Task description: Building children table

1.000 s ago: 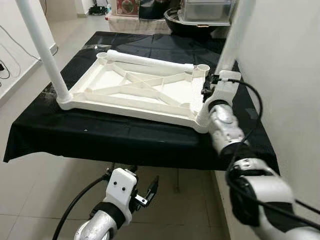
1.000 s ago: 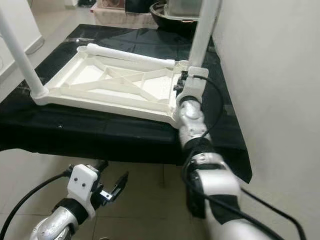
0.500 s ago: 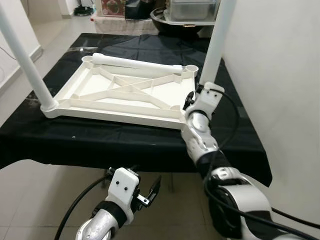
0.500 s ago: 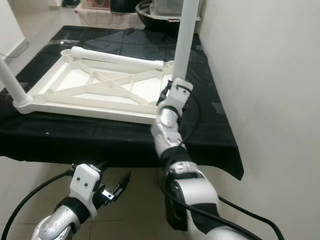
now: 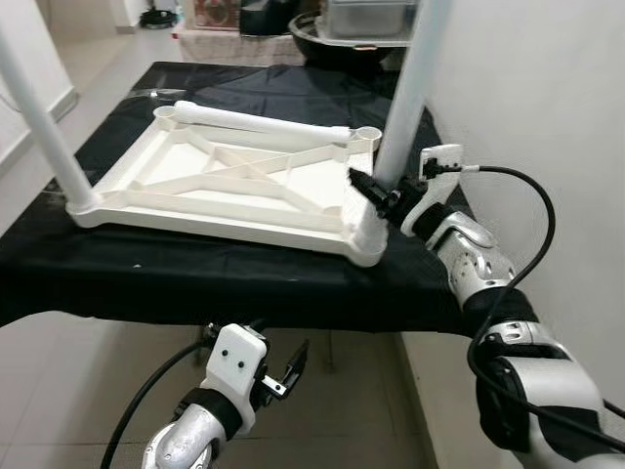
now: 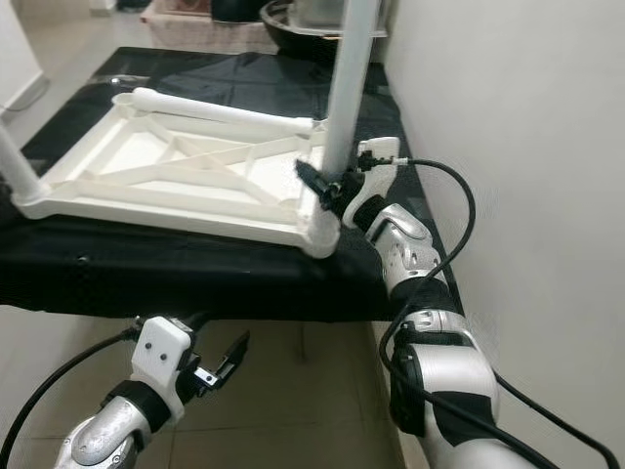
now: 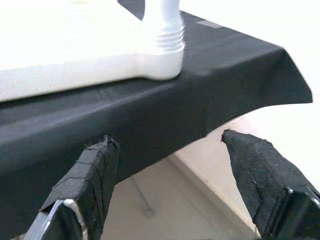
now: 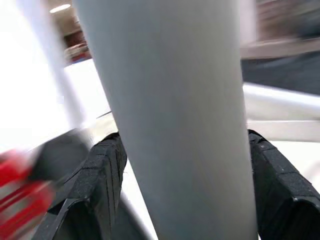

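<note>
Table top: the white ribbed table top (image 5: 234, 181) lies underside up on a surface covered by a black cloth (image 5: 195, 274), near a plain wall (image 5: 547, 98).
Legs fitted: two. The near right leg (image 5: 410, 88) stands upright in the near right corner socket (image 5: 369, 234); the near left leg (image 5: 39, 117) stands upright in the near left corner socket.
Legs left: judged two. One loose leg (image 5: 259, 122) lies flat along the far edge of the table top. The far right socket (image 5: 368, 134) and the far left socket (image 5: 166, 114) stand open. A fourth leg cannot be made out.
Progress: judged about half done.
Right gripper: the right gripper (image 5: 379, 195) is at the base of the near right leg. In the right wrist view its fingers (image 8: 102, 175) sit on either side of the tube, closed around it as far as can be judged.
Left gripper: the left gripper (image 5: 283, 371) hangs below the front edge of the cloth, fingers (image 7: 90, 175) spread, grasping nothing.
Step in hand: judged seating or tightening the near right leg in its socket.
Containers: a dark basin (image 5: 332, 34) sits at the far end, with a clear lidded box (image 5: 366, 18) on it. Contents of both cannot be told.
</note>
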`<state>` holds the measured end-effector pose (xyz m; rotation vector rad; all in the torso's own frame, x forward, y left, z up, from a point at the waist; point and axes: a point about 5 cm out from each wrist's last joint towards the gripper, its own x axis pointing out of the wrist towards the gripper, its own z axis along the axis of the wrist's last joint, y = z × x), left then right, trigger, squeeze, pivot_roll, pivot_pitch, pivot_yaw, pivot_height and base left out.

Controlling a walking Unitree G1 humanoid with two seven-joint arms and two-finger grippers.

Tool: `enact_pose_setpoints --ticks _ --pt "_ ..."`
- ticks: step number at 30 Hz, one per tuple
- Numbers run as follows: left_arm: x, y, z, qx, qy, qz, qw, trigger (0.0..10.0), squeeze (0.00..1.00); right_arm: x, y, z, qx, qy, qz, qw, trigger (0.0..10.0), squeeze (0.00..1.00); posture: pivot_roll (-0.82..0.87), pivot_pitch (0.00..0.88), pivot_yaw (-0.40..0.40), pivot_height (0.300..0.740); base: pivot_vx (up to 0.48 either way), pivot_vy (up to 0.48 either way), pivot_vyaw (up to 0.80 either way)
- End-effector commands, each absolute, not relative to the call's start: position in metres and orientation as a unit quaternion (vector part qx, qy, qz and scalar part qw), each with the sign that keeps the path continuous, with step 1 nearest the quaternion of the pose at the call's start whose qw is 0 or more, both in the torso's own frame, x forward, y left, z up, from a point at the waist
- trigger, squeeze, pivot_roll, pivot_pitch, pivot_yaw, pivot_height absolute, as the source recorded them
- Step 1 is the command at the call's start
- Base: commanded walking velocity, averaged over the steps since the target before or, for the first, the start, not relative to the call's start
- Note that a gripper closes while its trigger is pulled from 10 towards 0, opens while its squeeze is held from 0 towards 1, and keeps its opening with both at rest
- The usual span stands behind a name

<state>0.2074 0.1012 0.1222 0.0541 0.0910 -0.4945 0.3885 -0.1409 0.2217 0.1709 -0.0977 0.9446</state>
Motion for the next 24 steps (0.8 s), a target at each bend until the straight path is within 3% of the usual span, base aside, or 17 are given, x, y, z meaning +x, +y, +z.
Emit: enact_pose_setpoints --ticks 1,6,10,11,12,15,17,19,20,21,22,24 --pt "0.205 0.101 0.116 0.031 0.058 -0.246 0.967 10.0 0.0 0.382 -0.124 0.214 0.062 -0.016 0.533 0.844 10.0 0.0 0.17 0.125 -0.046 0.74 0.0 0.0 0.0" --pt "0.204 0.102 0.117 0.031 0.057 -0.243 0.968 10.0 0.0 0.379 -0.106 0.219 0.038 -0.002 0.607 0.794 10.0 0.0 0.17 0.131 -0.053 0.74 0.0 0.0 0.0" --pt "0.204 0.102 0.117 0.031 0.056 -0.242 0.968 10.0 0.0 0.377 -0.104 0.221 0.037 0.001 0.625 0.78 10.0 0.0 0.18 0.132 -0.054 0.74 0.0 0.0 0.0" --pt "0.204 0.102 0.117 0.03 0.056 -0.241 0.968 10.0 0.0 0.377 -0.102 0.222 0.028 0.0 0.629 0.777 0.0 0.0 0.17 0.134 -0.057 0.74 0.0 0.0 0.0" --pt "0.204 0.102 0.117 0.03 0.056 -0.241 0.968 10.0 0.0 0.377 -0.102 0.222 0.028 0.0 0.629 0.777 0.0 0.0 0.17 0.134 -0.057 0.74 0.0 0.0 0.0" --pt "0.204 0.101 0.117 0.028 0.056 -0.242 0.968 10.0 0.0 0.385 -0.102 0.221 0.005 0.0 0.569 0.822 0.0 0.0 0.17 0.133 -0.056 0.74 0.0 0.0 0.0" --pt "0.204 0.101 0.117 0.027 0.056 -0.242 0.968 10.0 0.0 0.388 -0.103 0.22 0.003 -0.003 0.548 0.836 0.0 0.0 0.17 0.133 -0.056 0.74 0.0 0.0 0.0" --pt "0.204 0.101 0.117 0.026 0.057 -0.242 0.968 10.0 0.0 0.396 -0.112 0.219 0.009 -0.015 0.46 0.888 0.0 0.0 0.16 0.13 -0.054 0.74 0.0 0.0 0.0" --pt "0.204 0.101 0.117 0.026 0.057 -0.242 0.968 10.0 0.0 0.396 -0.112 0.219 0.009 -0.015 0.46 0.888 0.0 0.0 0.16 0.13 -0.054 0.74 0.0 0.0 0.0" --pt "0.205 0.101 0.117 0.026 0.057 -0.242 0.968 10.0 0.0 0.399 -0.115 0.219 0.017 -0.016 0.425 0.905 0.0 0.0 0.16 0.129 -0.053 0.74 0.0 0.0 0.0" --pt "0.205 0.1 0.117 0.026 0.056 -0.243 0.968 10.0 0.0 0.404 -0.125 0.217 0.041 -0.023 0.346 0.937 0.0 0.0 0.16 0.127 -0.053 0.74 0.0 0.0 0.0" --pt "0.205 0.1 0.117 0.026 0.056 -0.243 0.968 10.0 0.0 0.404 -0.125 0.217 0.041 -0.023 0.346 0.937 0.0 0.0 0.16 0.127 -0.053 0.74 0.0 0.0 0.0"
